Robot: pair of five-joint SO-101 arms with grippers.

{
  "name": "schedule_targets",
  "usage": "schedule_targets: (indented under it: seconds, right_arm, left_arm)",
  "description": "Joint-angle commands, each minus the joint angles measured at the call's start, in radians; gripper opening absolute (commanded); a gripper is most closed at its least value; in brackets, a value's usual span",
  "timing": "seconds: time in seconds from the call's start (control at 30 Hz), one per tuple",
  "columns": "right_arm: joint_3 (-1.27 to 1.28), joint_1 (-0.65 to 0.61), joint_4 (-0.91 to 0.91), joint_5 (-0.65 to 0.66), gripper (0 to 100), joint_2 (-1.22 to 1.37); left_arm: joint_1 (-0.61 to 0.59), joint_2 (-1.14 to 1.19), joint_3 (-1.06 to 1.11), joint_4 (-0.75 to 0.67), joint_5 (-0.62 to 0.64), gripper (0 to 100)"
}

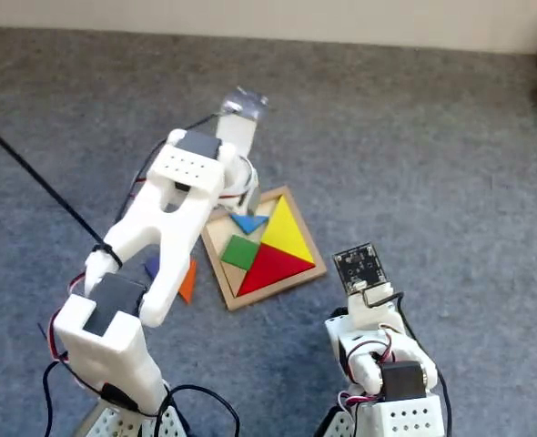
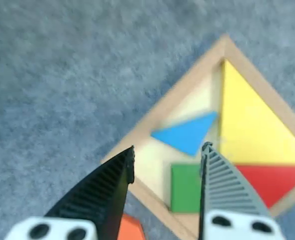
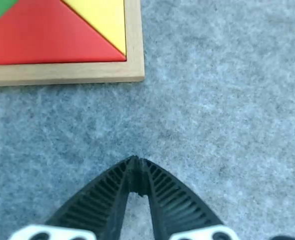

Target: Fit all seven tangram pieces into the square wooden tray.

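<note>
The square wooden tray [image 1: 310, 248] lies turned like a diamond on the grey carpet. Inside it sit a yellow triangle [image 1: 287, 232], a red triangle [image 1: 273, 268], a green square [image 1: 239, 252] and a small blue triangle [image 1: 248, 221]. My left gripper [image 2: 167, 157] hovers open over the tray's corner [image 2: 137, 187], near the blue triangle [image 2: 187, 134] and green square [image 2: 185, 187], holding nothing. An orange piece [image 1: 187, 282] and a dark blue piece [image 1: 152, 267] lie on the carpet beside the tray, partly under the left arm. My right gripper [image 3: 136, 172] is shut and empty, a short way from the tray's edge [image 3: 67, 72].
A thin black rod [image 1: 41, 187] slants across the carpet at the left. Open carpet stretches to the right of the tray and behind it. The right arm's base [image 1: 387, 391] stands near the front edge.
</note>
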Motion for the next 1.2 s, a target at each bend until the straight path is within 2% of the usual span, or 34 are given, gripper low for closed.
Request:
schedule_targets:
  seconds: [0.0,0.23,0.4,0.57,0.87,1.0,1.17]
  right_arm:
    - [0.139,0.007,0.007,-0.002,0.5,0.010]
    - [0.139,0.007,0.007,-0.002,0.5,0.010]
    - [0.139,0.007,0.007,-0.002,0.5,0.010]
    - [0.139,0.007,0.007,-0.002,0.5,0.010]
    - [0.139,0.007,0.007,-0.002,0.5,0.010]
    - [0.139,0.007,0.007,-0.002,0.5,0.010]
    - [0.139,0.007,0.007,-0.002,0.5,0.010]
  left_arm:
    - [-0.062,-0.012,0.016,-0.140,0.008,22]
    - [-0.062,0.111,0.016,-0.144,0.003,22]
    - [-0.039,0.134,0.027,-0.140,-0.061,22]
    - [-0.038,0.130,0.016,-0.043,-0.060,22]
    - [0.008,0.081,-0.008,0.015,-0.057,22]
    - [0.002,0.021,-0.013,0.006,-0.057,22]
    - [-0.012,0.012,0.001,-0.104,-0.057,22]
